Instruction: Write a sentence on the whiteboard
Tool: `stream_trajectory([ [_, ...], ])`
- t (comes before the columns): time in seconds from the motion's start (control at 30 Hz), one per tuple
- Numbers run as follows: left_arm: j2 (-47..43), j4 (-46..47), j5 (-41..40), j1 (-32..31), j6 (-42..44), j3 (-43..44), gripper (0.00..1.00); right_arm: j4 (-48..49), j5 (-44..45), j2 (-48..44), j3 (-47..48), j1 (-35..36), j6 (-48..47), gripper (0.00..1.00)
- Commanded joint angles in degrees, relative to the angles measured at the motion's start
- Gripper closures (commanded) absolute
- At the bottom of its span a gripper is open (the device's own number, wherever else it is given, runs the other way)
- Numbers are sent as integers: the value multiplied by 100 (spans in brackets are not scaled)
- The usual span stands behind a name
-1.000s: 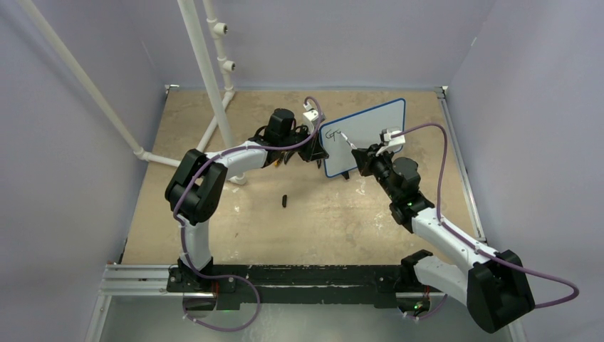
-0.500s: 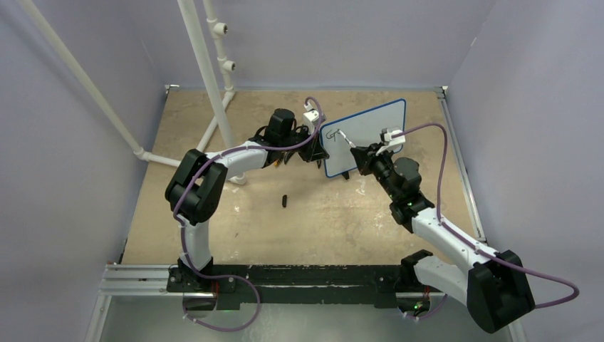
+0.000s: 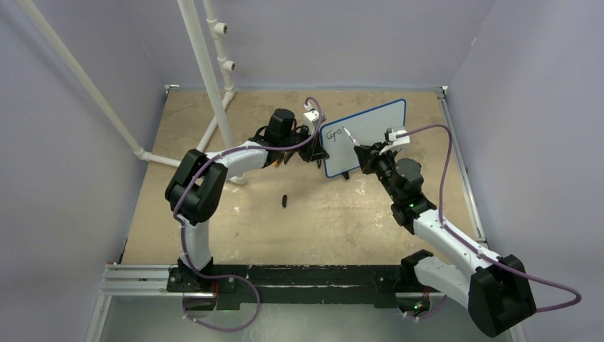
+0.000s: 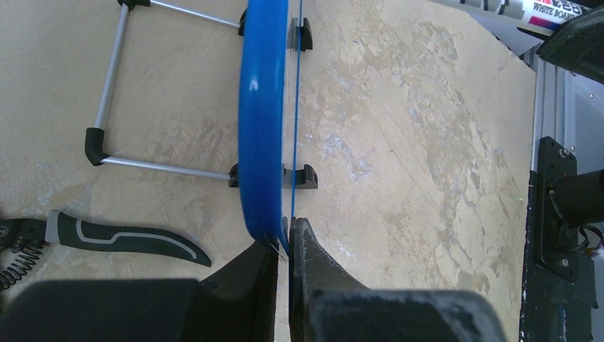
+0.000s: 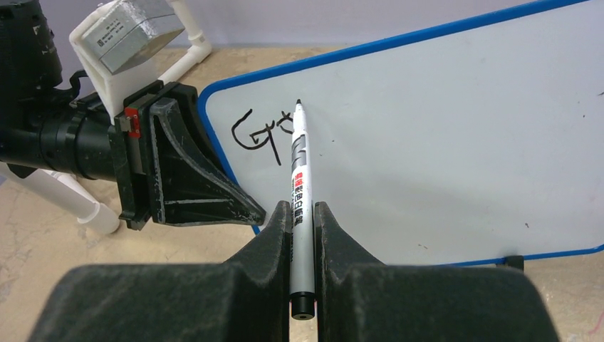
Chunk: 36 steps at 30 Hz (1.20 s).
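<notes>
The whiteboard (image 3: 374, 128), white with a thin blue rim, stands upright at the back of the table on its wire stand (image 4: 114, 92). My left gripper (image 3: 317, 146) is shut on its left edge (image 4: 265, 142). My right gripper (image 5: 302, 214) is shut on a white marker (image 5: 300, 192), also seen from above (image 3: 350, 137). The marker's tip is just off the board near its upper left. The sentence (image 5: 260, 135) is only a few black strokes there, a "G" and part of another letter, also visible in the top view (image 3: 332, 133).
A small black cap-like object (image 3: 284, 200) lies on the tan tabletop in front of the left arm. White pipes (image 3: 206, 71) rise at the back left. A black-handled tool (image 4: 121, 239) lies behind the board. Purple walls enclose the table.
My right gripper has shifted the marker slightly up and right along the board, and the second letter's stroke has grown. My left gripper and the board have not moved.
</notes>
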Motion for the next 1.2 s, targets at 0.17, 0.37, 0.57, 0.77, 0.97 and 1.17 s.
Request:
stream_trajectory([
  [0.17,-161,-116,125,-17,83,168,100,6,163,171,204,5,95,100],
  [0.37,-151,-112,125,-17,75,167,100,66,224,210,230,0,-62,100],
  [0.57,-159,-131,54,-14,67,178,100,15,148,230,108,5,-35,100],
  [0.77,-155,-138,40,-12,48,194,100,-55,128,175,-18,4,44,100],
  [0.97,-166,-139,37,-20,49,197,100,-138,228,120,-59,5,95,100],
  [1.17,-177,-138,38,-21,49,194,100,-178,292,128,-68,4,133,100],
])
